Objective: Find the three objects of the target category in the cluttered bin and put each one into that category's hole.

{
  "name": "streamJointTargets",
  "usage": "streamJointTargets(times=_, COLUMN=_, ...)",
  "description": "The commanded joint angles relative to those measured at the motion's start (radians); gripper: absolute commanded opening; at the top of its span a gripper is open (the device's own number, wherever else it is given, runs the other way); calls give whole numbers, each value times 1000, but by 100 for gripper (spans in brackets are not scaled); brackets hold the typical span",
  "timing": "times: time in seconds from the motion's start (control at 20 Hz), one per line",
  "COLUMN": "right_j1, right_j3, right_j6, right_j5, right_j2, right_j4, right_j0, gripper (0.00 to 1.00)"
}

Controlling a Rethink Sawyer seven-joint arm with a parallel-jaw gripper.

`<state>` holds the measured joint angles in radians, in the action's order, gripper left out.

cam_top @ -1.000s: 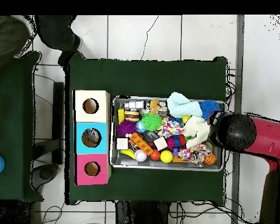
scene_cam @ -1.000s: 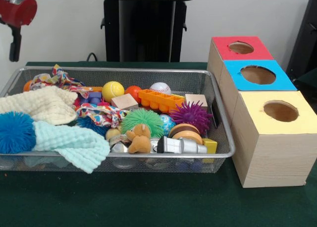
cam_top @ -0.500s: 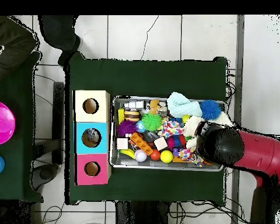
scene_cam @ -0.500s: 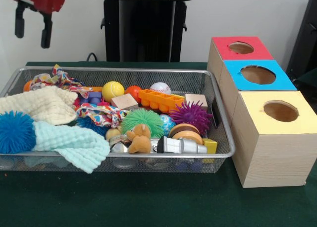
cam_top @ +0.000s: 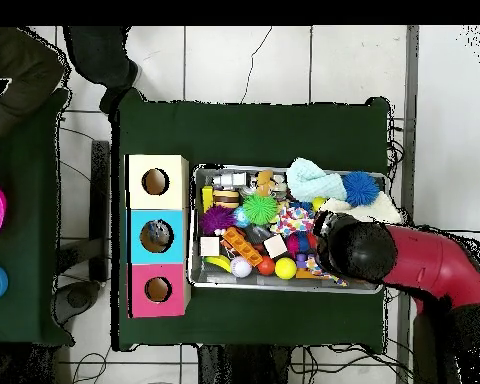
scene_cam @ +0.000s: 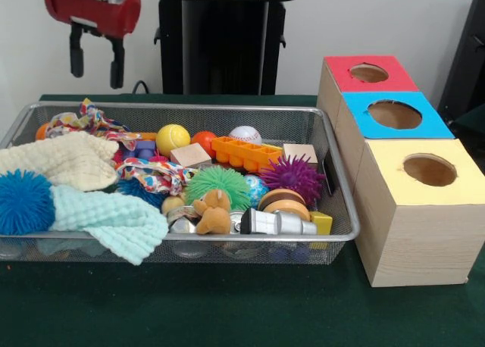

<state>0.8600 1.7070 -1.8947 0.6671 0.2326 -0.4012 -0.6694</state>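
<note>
- Fingers [scene_cam: 116,65] of the gripper [scene_cam: 96,60] hang spread apart and empty.
- Over the last second the arm has swung inward, now above the bin [scene_cam: 303,120] holding the clutter.
- Nothing grasped yet; searching can begin.

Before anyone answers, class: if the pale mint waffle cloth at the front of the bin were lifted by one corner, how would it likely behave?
The mint cloth is probably floppy: it lies rumpled and droops over the bin rim. It looks light, so it should lift easily. Its hanging folds might drag the blue spiky ball beside it.
</note>
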Motion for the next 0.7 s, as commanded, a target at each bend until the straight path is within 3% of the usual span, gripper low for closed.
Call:
streamJointTargets(times=0.05, right_j1=-63, right_j3=96, right_j6=145, right_j5=-36, right_j2=156, right_j4=2, right_j0=-18, gripper=100)
streamJointTargets(times=0.5, right_j1=-108, right_j3=90, right_j6=146, right_j5=-12, right_j2=222, right_j4=1, right_j0=-19, gripper=100)
streamJointTargets(times=0.7, right_j1=-138, right_j3=110, right_j6=129, right_j5=-51, right_j2=257, right_j4=-3, right_j0=-31, gripper=100)
